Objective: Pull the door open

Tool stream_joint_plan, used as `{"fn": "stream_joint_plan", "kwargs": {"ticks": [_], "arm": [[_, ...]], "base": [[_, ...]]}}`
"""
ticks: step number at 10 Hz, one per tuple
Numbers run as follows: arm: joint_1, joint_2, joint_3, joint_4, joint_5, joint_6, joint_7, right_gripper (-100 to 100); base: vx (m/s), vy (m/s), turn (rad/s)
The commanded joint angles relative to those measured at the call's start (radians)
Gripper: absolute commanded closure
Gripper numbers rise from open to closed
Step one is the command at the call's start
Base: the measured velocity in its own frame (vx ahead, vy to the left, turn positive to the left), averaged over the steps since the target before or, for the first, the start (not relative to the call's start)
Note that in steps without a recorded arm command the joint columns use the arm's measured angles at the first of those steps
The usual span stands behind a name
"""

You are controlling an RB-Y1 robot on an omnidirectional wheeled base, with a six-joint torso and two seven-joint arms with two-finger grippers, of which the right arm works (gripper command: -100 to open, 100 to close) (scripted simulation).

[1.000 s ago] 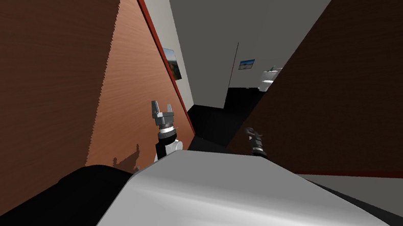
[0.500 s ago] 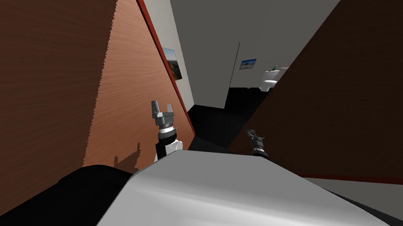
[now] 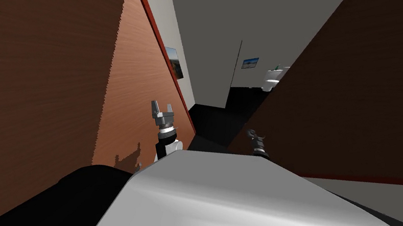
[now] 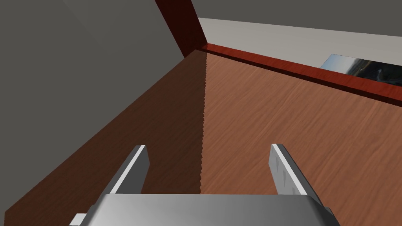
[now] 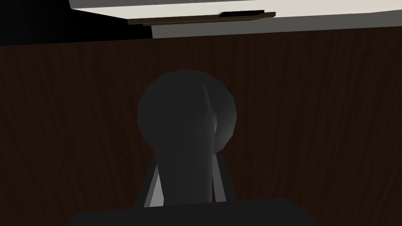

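Right wrist view, dark wood-grain door (image 5: pixel 314 117), rounded grey handle (image 5: pixel 184 110) clamped in right tool (image 5: pixel 186 163), left tool (image 4: pixel 209 150) spread apart.

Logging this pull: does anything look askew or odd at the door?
Nothing stands out. The right gripper is shut on the dark handle of the dark wooden door; the left gripper is open beside a brown panel.

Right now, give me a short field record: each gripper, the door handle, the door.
right gripper: shut on the dark grey round-ended door handle, fingers pressing its sides
dark brown wood-grain door: on my right, carries the handle
left gripper: open, holding nothing
beside left gripper: reddish-brown wood-grain panel with a dark red edge
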Motion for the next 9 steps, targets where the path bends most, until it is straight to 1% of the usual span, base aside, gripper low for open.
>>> {"fn": "stream_joint_plan", "kwargs": {"ticks": [1, 4, 6, 7, 8, 9], "arm": [[0.015, -0.007, 0.015, -0.005, 0.007, -0.008, -0.015, 100], [0.037, -0.030, 0.046, -0.011, 0.021, -0.032, -0.049, 100], [0.053, -0.047, 0.068, -0.014, 0.032, -0.051, -0.074, 100], [0.057, -0.052, 0.074, -0.015, 0.034, -0.055, -0.081, 100], [0.053, -0.048, 0.070, -0.014, 0.033, -0.048, -0.074, 100], [0.073, -0.060, 0.087, -0.012, 0.040, -0.073, -0.093, 100]], "base": [[-0.199, -0.027, 0.111], [-0.199, -0.022, 0.123], [-0.240, -0.037, 0.132], [-0.222, -0.018, 0.106], [-0.102, -0.002, 0.018], [-0.174, -0.037, 0.119]]}}
